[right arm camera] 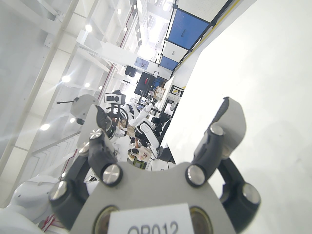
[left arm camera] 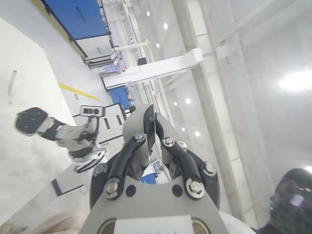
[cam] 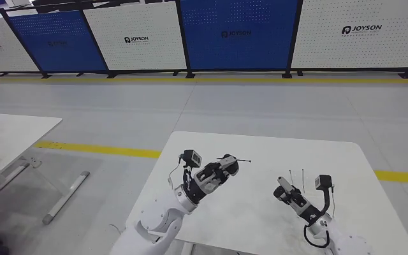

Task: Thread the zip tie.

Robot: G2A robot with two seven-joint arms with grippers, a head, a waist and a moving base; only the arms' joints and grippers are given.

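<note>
My left gripper point(cam: 229, 166) hovers over the middle of the white table point(cam: 255, 217), shut on a thin black zip tie point(cam: 242, 159) that sticks out sideways to the right. In the left wrist view the pads point(left arm camera: 149, 120) are pressed together with a sliver of the tie point(left arm camera: 151, 118) between them. My right gripper point(cam: 282, 188) is held well above the table to the right, open, with nothing between its fingers point(right arm camera: 229, 113). The right wrist view shows the left gripper point(right arm camera: 80, 105) farther off, with the tie point(right arm camera: 63, 102) poking out of it.
Two loose zip ties point(cam: 291, 176) point(cam: 303, 180) lie on the table just beyond the right gripper. One of them point(left arm camera: 11, 83) also appears in the left wrist view, as does the right gripper point(left arm camera: 30, 121). Another table point(cam: 19, 137) stands at the far left.
</note>
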